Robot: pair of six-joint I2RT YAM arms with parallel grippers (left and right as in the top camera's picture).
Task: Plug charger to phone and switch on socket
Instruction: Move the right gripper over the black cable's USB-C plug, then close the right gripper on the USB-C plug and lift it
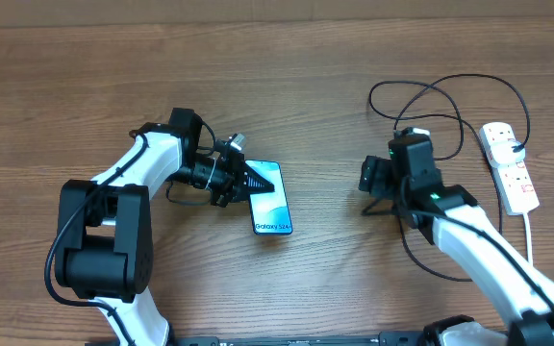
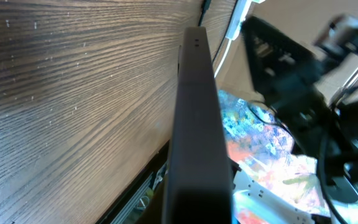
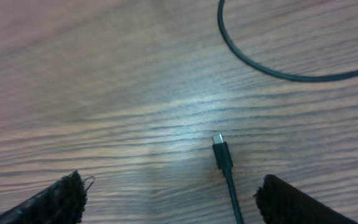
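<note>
The phone (image 1: 271,204) is held above the table's middle, its light blue screen up and "Galaxy S24" at the near end. My left gripper (image 1: 245,179) is closed on its left long edge. In the left wrist view the phone's black edge (image 2: 197,124) runs between the jaws. The charger's black cable (image 1: 431,96) loops at the back right. Its connector tip (image 3: 219,149) lies on the wood between the fingers of my right gripper (image 3: 176,199), which is open and above it (image 1: 371,185). The socket (image 1: 510,165), a white power strip, lies at the far right.
The power strip's thick white cord (image 1: 530,240) runs toward the front edge on the right. A loop of the black cable (image 3: 260,65) lies just beyond the connector. The table is bare wood (image 1: 85,77) elsewhere.
</note>
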